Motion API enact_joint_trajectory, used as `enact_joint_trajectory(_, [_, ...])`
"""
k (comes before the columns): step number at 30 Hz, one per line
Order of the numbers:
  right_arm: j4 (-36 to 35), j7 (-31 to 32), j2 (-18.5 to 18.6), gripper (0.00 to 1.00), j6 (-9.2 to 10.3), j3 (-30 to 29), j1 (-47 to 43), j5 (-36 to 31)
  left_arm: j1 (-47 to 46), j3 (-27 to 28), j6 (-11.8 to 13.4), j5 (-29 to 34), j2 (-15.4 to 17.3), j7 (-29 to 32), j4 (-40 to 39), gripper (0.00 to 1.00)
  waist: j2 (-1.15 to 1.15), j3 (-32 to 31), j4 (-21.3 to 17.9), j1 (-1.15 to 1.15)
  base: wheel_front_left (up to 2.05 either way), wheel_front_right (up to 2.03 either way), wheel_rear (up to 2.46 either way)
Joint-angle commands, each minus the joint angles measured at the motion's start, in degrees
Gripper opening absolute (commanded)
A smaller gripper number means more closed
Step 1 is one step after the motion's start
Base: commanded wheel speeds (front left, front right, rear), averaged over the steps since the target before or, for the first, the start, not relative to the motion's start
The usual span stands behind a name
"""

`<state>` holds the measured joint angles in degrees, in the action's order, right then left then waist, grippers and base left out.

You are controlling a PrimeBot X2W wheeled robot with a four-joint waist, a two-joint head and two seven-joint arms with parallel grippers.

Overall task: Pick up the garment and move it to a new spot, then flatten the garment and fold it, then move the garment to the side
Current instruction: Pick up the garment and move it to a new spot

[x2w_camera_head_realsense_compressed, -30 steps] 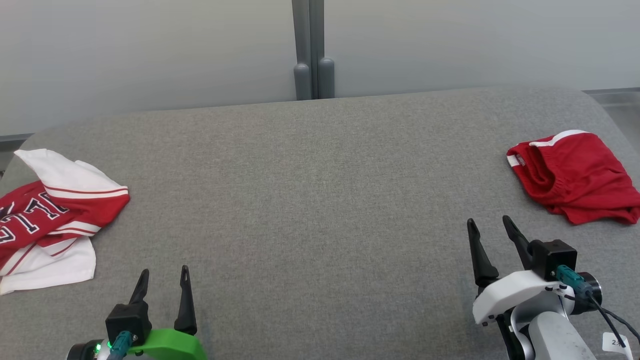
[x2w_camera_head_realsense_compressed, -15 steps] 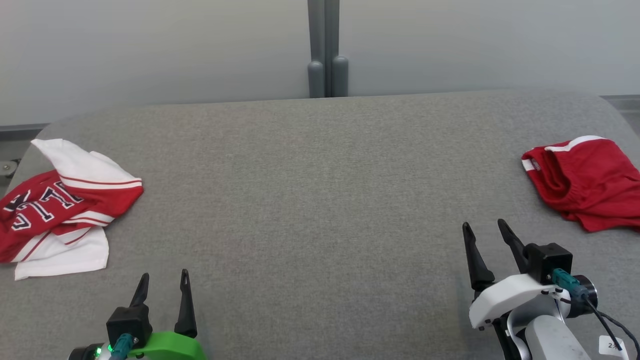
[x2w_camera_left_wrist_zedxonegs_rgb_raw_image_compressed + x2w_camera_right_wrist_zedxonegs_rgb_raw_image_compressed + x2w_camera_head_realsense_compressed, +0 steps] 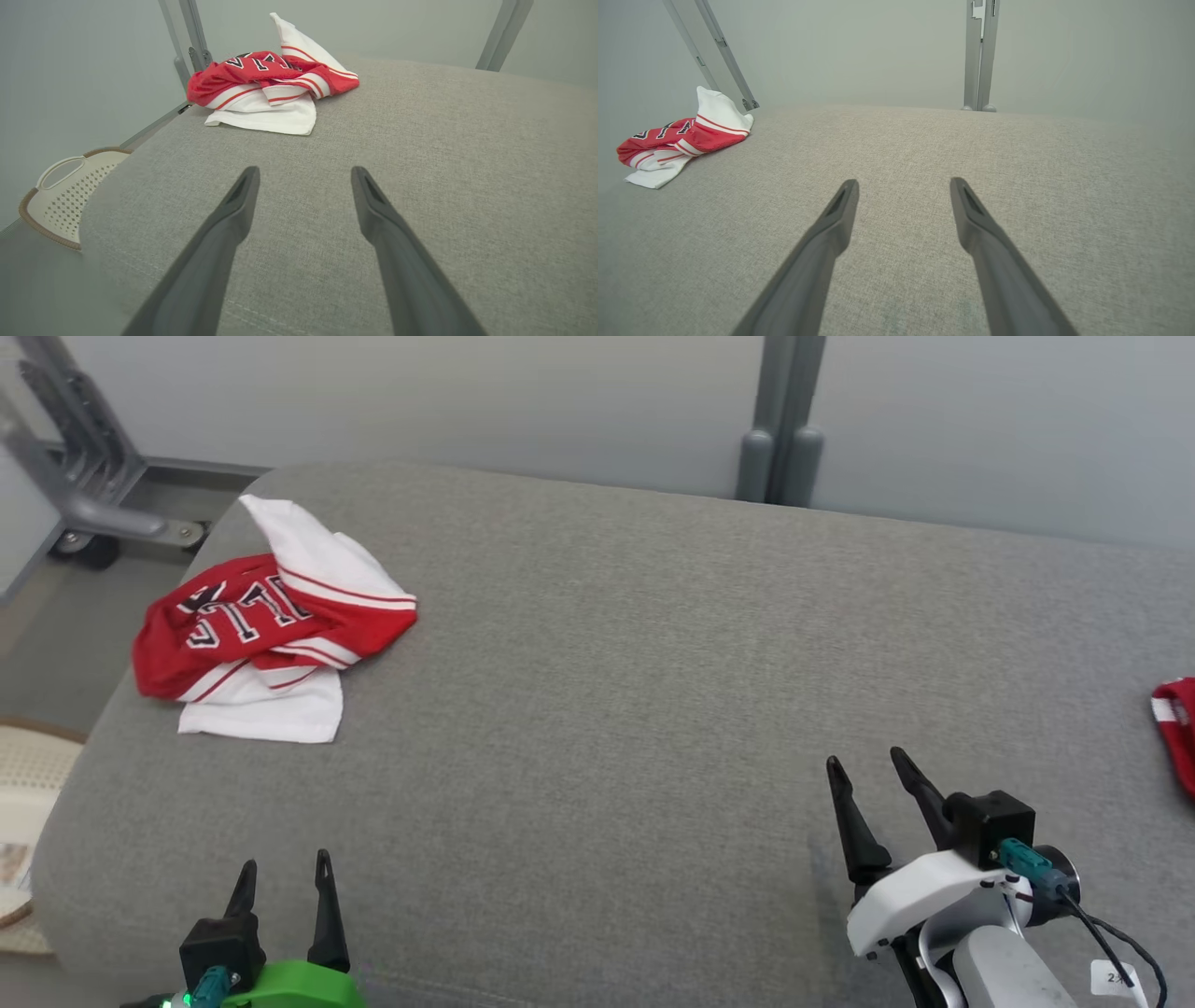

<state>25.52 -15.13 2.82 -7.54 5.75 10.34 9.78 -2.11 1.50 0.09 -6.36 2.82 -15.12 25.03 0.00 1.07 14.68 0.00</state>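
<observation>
So the biggest thing here is the worktop point(image 3: 597, 644): a padded slab with rounded corners, covered in grey woven fabric with a fine heathered texture, and a seam running along the near edge. Behind it there's a plain pale wall with a grey metal post point(image 3: 780, 420) standing upright.

The jersey point(image 3: 271, 616) is sitting on the far left corner of the worktop, close to the edge and well apart from both arms. It's crumpled in a loose heap. The fabric is red with black block letters outlined in white, plus white panels trimmed with thin red stripes. One white bit sticks up in a peak at the back, and a flat white flap lies spread toward the front. From the left wrist view the jersey point(image 3: 271, 79) is straight ahead, and from the right wrist view it point(image 3: 677, 137) is way off to the left.

Down on the floor by the left end there's a cream perforated plastic basket point(image 3: 70, 196) with a brown rim and a handle cutout.

The left gripper point(image 3: 284, 863) hovers over the near left edge with its jaws wide and nothing between them. The right gripper point(image 3: 864, 761) is at the near right, also wide and empty. The fingers are long, dark, matte and tapered.

There's a sliver of red cloth point(image 3: 1178, 728) at the far right edge.
</observation>
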Motion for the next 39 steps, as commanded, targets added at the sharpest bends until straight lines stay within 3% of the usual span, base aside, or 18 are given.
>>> enact_joint_trajectory(1, [-0.09,-0.01,0.19,1.0,0.11,-0.13,0.46,0.31,0.04,0.14,0.23,0.06,0.18,-0.03,0.18,1.0,0.0,1.66,6.83,0.0,0.0,0.0,0.0])
enact_joint_trajectory(10, [0.02,-0.01,0.21,1.0,0.1,1.74,1.24,0.24,1.09,1.62,0.53,-1.19,0.15,-0.03,1.5,1.0,0.0,2.17,15.59,0.0,0.0,0.0,0.0])
enact_joint_trajectory(18, [0.69,-0.01,0.25,1.0,0.11,4.04,1.92,1.14,2.41,3.16,0.8,-2.74,0.15,-0.03,1.4,1.0,0.0,2.52,16.01,0.0,0.0,0.0,0.0])
enact_joint_trajectory(23, [0.65,-0.01,0.22,1.0,0.11,3.21,1.54,-0.06,0.96,3.53,-0.86,-3.9,0.17,-0.03,2.37,1.0,0.0,3.02,14.3,0.0,0.0,0.0,0.0])
enact_joint_trajectory(29, [-0.23,-0.01,0.22,1.0,0.11,2.1,2.75,-2.34,-3.78,5.61,-4.69,-5.11,0.56,-0.02,4.53,1.0,0.0,5.73,10.58,0.0,0.0,0.0,0.0])
enact_joint_trajectory(33, [-1.55,-0.01,0.26,1.0,0.11,1.26,4.47,-3.91,-11.58,7.42,-6.71,-5.3,3.63,-0.02,8.03,1.0,0.0,9.22,7.47,0.0,0.0,0.0,0.0])
enact_joint_trajectory(39, [-3.15,-0.01,1.21,1.0,0.11,1.03,6.71,-5.31,-22.01,6.78,-7.52,-7.05,8.69,-0.02,13.67,1.0,0.0,13.71,3.78,0.0,0.0,0.0,0.0])
